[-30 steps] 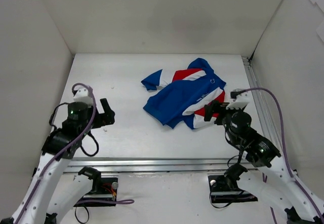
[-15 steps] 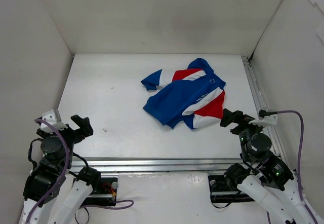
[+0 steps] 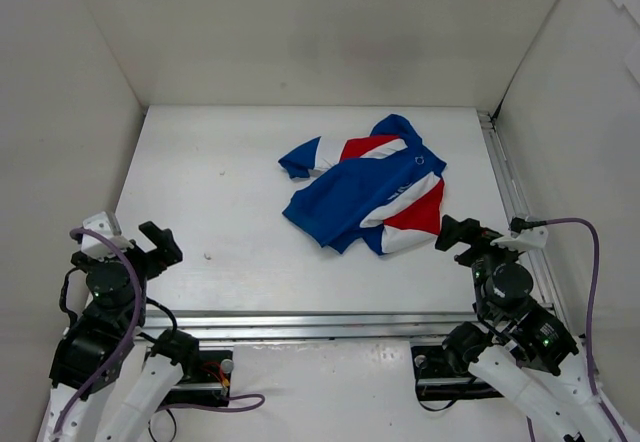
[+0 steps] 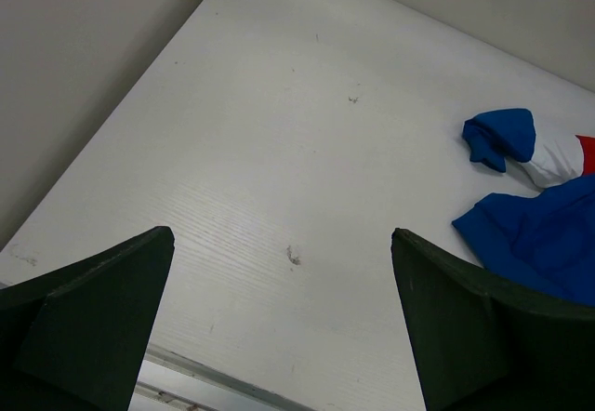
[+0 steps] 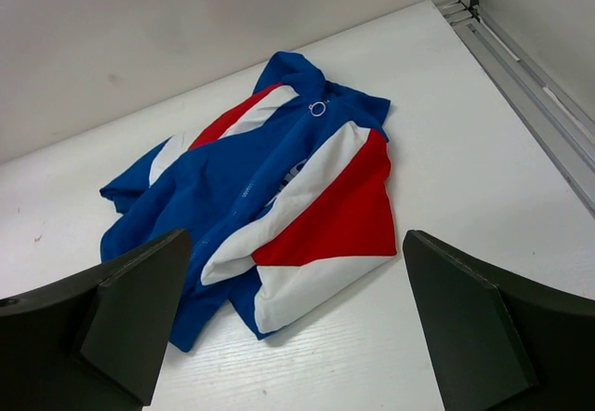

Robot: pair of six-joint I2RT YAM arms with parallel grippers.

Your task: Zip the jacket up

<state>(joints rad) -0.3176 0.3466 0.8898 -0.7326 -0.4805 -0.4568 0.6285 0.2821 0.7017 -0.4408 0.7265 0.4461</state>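
the jacket (image 3: 365, 192) lay rumpled on the right half of the white tabletop (image 3: 220, 182), a ring pull (image 5: 317, 108) showing near its collar. the left pincer (image 3: 162, 244) stood spread wide and empty, well apart from the jacket. the right pincer (image 3: 448, 234), also spread and empty, hung near the jacket's near right corner, not touching it.

White table (image 3: 220, 187), white walls (image 3: 320, 32), metal rail (image 3: 510, 190) at right
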